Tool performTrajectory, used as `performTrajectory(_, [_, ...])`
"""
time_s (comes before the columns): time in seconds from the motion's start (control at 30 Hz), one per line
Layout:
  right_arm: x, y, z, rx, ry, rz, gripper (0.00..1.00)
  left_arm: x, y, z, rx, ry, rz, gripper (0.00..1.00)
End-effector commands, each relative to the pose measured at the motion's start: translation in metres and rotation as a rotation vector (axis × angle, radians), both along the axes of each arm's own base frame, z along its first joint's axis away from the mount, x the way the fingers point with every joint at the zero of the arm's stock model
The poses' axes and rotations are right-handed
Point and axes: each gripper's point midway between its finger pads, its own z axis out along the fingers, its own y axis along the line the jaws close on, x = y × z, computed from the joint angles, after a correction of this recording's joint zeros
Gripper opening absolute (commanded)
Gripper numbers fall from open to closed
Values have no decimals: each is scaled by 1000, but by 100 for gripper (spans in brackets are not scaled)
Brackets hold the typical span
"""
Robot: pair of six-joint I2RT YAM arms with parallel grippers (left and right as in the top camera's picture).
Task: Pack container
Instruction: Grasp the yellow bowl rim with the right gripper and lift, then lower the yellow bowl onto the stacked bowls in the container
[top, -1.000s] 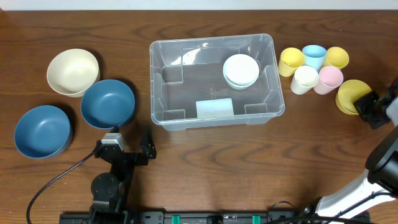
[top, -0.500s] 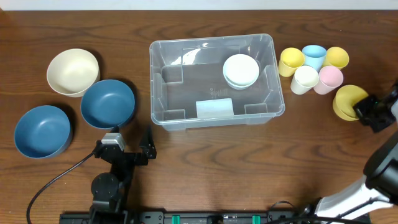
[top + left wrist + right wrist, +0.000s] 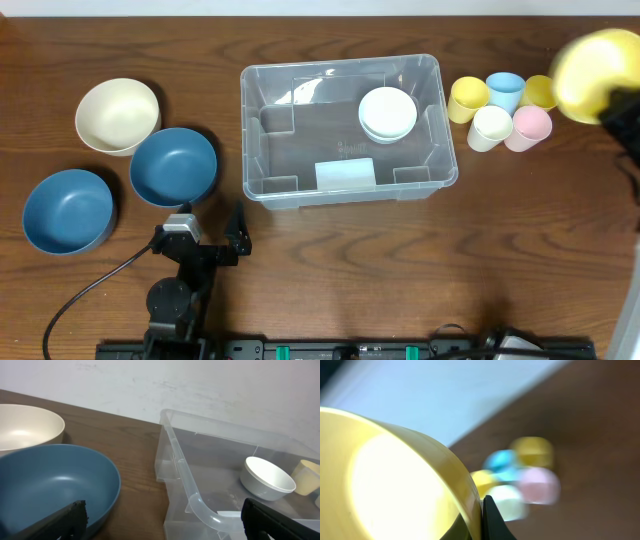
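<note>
Yellow bowl [image 3: 597,60] now off the table.

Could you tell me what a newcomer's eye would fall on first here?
The blurred yellow bowl, gripped at its rim by the right gripper, at the far right. Then the clear container in the middle, holding a single white bowl, with two blue bowls to its left.

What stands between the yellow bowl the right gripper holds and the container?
Five cups stand on the table between the yellow bowl and the container. The bowl looks lifted above them, and the container's top is open.
</note>
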Motion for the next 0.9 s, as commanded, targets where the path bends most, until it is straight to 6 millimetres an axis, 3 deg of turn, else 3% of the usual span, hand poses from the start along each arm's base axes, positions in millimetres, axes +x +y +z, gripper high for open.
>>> performTrajectory(0.0, [10, 65, 5, -12, -21, 185, 1, -1, 2, -15, 26, 44, 7, 98])
performTrajectory(0.1, [26, 118, -4, -93, -15, 288, 1, -1, 2, -15, 26, 44, 7, 98])
performTrajectory(0.17, [37, 142, -18, -143, 14, 311, 1, -1, 2, -15, 26, 44, 7, 98])
performTrajectory(0.3, [61, 176, -59, -239, 93, 307, 1, -1, 2, -15, 26, 44, 7, 98])
performTrajectory(0.6, [104, 201, -143, -308, 222, 315, 1, -1, 2, -15, 26, 44, 7, 98])
performTrajectory(0.87, [118, 204, -206, -328, 338, 323, 1, -1, 2, -15, 26, 44, 7, 98])
